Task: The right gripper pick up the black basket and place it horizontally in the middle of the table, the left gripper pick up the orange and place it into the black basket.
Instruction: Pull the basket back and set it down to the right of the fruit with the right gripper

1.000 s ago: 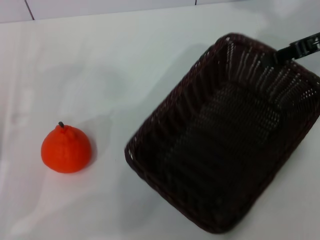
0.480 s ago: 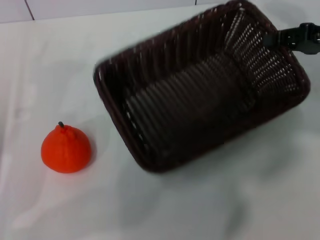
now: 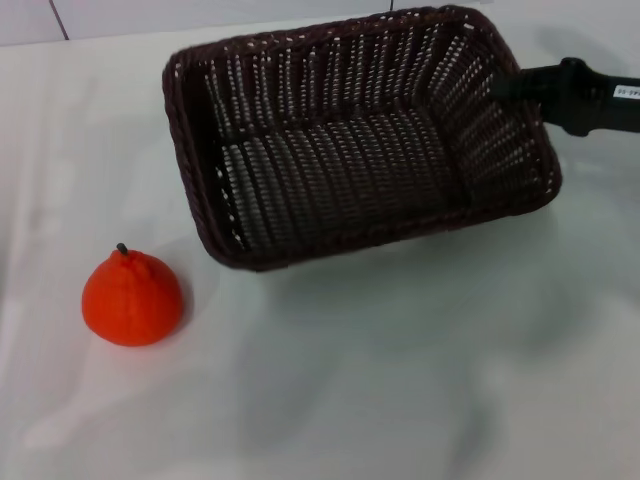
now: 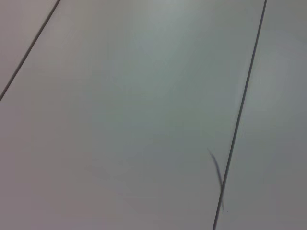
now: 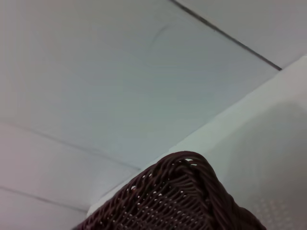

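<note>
The black basket (image 3: pixel 340 170) is held lengthwise over the far middle of the table (image 3: pixel 400 380), its open top facing me. My right gripper (image 3: pixel 508 86) comes in from the right and is shut on the rim of the basket's right short end. A corner of the basket's braided rim also shows in the right wrist view (image 5: pixel 182 191). The orange (image 3: pixel 131 298) stands upright on the table at the near left, apart from the basket and below its left end. My left gripper is out of view; the left wrist view shows only a plain grey surface with dark seams.
The table's far edge (image 3: pixel 120 38) meets a pale tiled wall just behind the basket. Bare tabletop lies in front of the basket and to the right of the orange.
The right gripper has swung the basket from a diagonal position at the near right to a sideways position farther back and left. The orange has not moved.
</note>
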